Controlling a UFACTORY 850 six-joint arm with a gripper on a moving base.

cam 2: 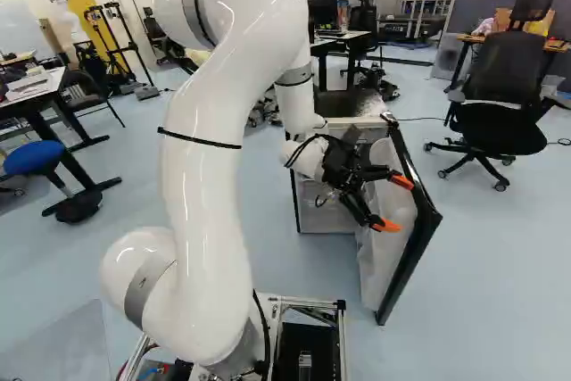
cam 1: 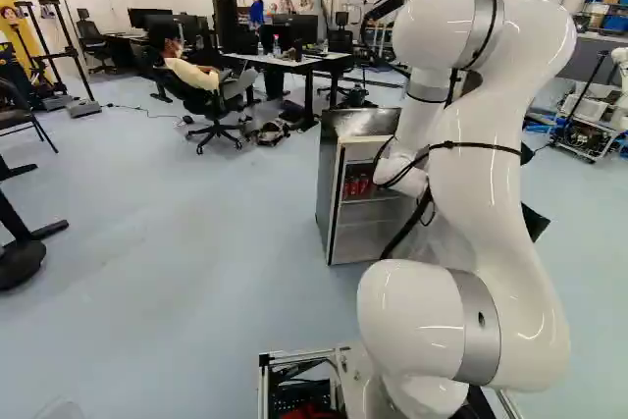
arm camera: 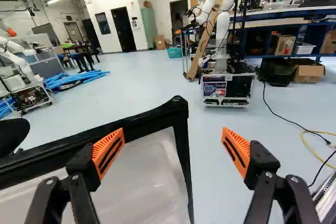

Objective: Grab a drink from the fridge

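Drink cans (cam 1: 363,184), red ones, are standing inside the fridge (cam 1: 332,183), on the shelf (cam 1: 368,199) showing in the left base view. The fridge door (cam 2: 432,217) is hanging wide open, but swinging it wider still seems to be the step in hand. The hand (arm camera: 173,141) is holding nothing: its two orange-padded fingers are standing well apart, and the wrist view is showing the top corner of the door ahead of and between them. Whether anything is touching the door, I am not able to tell. The arm (cam 2: 214,158) is pointing the hand across the door's inner side and out into the room, not at the cans. The next move is calling for pushing the door wider, and only then turning towards the shelf and going in with fingers spread, minding the door's edge while swinging round.
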